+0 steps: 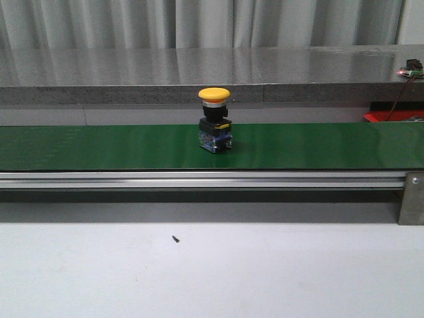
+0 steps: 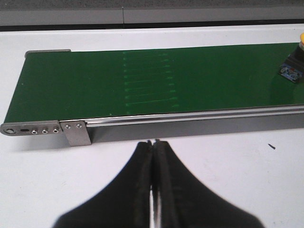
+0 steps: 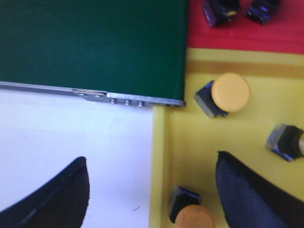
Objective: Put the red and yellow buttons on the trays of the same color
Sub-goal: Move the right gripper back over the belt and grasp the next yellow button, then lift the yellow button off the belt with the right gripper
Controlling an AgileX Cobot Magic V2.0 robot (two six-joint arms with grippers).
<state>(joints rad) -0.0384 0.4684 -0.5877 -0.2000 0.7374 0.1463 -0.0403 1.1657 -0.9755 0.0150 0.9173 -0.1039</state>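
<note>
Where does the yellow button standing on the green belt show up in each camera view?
Front view: yellow button upright at mid-belt.
Left wrist view: cut off at the picture's right edge.
Right wrist view: not in it; only buttons lying in trays.
Shared landmark: the green belt.

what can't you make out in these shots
- Red tray: right wrist view, the frame edge cuts it off; its two buttons' cap colours are out of sight.
- Yellow tray: three buttons show, two cut by the edge; the rest is out of frame.
- Yellow button on the belt: left wrist view, clipped at the edge.
- Small dark speck on the table: front view, too small to identify.
</note>
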